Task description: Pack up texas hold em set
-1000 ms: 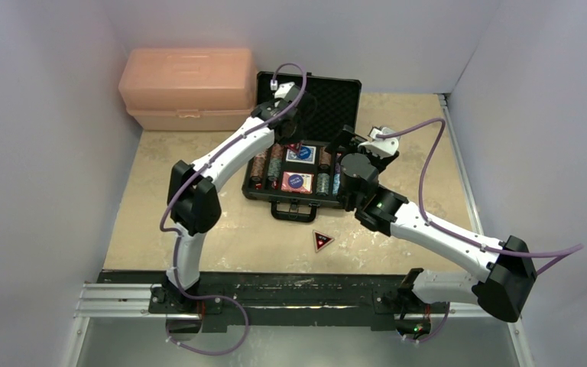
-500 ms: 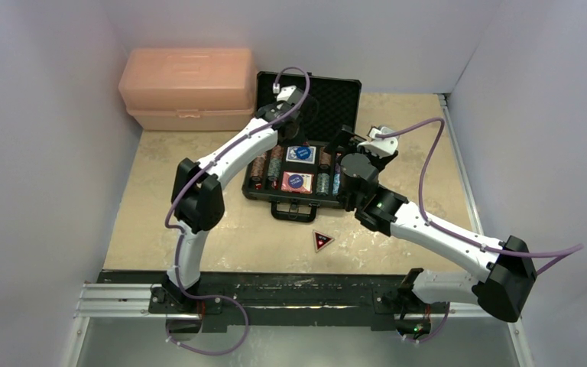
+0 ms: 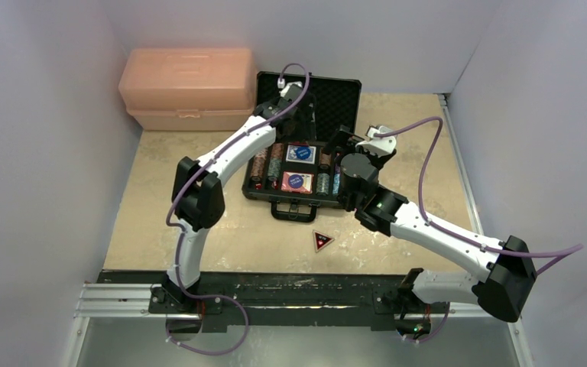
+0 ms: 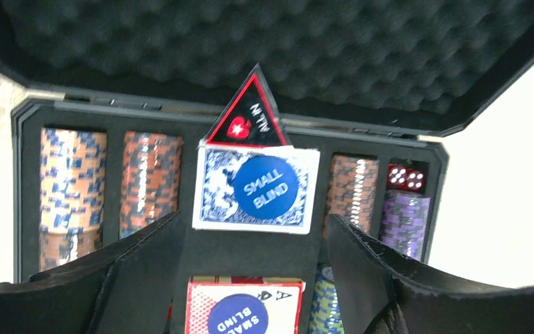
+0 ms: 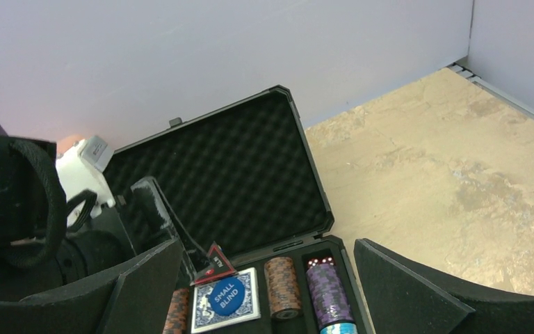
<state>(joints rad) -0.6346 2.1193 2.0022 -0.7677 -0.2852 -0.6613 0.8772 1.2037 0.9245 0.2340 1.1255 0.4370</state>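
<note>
Robotics laboratory test cell. Plain pale walls [image 3: 38, 153] enclose a beige stone-patterned counter [image 3: 160, 222] beyond and beside the right tool [image 3: 342, 141]. In front of it, two white-and-black arms [image 3: 443, 233] stand bolted to an aluminium rail [image 3: 115, 298], trailing purple cables [image 3: 430, 120].

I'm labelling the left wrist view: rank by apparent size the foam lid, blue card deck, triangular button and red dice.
1. foam lid, cropped by the frame yet plainly largest
2. blue card deck
3. triangular button
4. red dice, smallest
</note>
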